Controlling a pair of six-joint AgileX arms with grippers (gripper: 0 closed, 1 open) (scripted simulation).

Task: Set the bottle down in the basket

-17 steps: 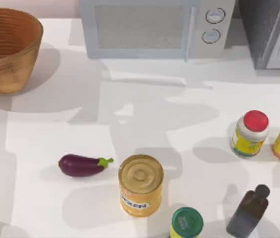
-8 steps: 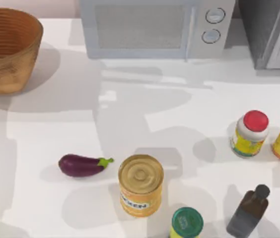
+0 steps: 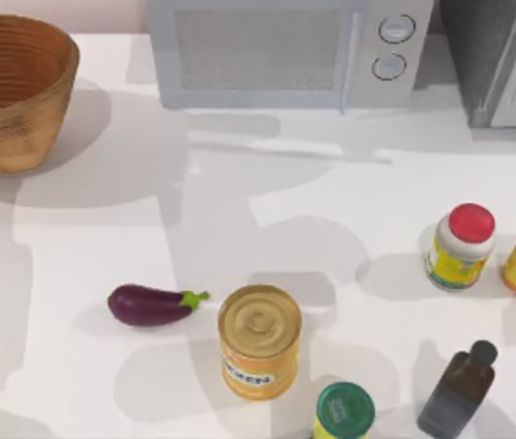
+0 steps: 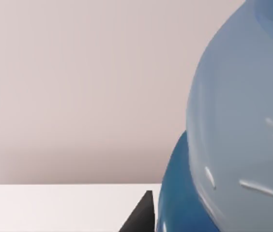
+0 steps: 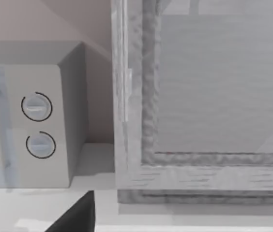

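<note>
**Bottle aloft in the left grip, basket waiting at the far left corner**

The microwave [image 3: 276, 55] along the table's far edge is one of the biggest things here. It shows two round dials and no writing I can read. Next in size is the basket [image 3: 11, 91] at the far left corner of the table [image 3: 102, 247], wide-mouthed with nothing visible inside.

The bottle [image 4: 243, 121] sits right against the left wrist view, its pale translucent body above a dark blue base, and it is off the table. I judge the left gripper [image 4: 141, 215] to be clamped on it, with one dark tip showing beside the base. The bottle looks like thin clear plastic, so it is probably light, smooth and slightly springy. A firm hold on the stiffer lower body should keep it from slipping, and a hard squeeze could dent it. Its label is out of sight here, so there is nothing on it to read.

The right gripper [image 5: 76, 215] is parked facing the microwave's dials, and I cannot tell whether it is apart or together.

The gold-topped can [image 3: 259, 340] near the front edge bears a white strip with letters ending in "KEN". The red-capped jar [image 3: 460, 245] near the right edge has a yellow label too small to read, and the brown bottle [image 3: 459, 389] at the front right shows no text.
</note>
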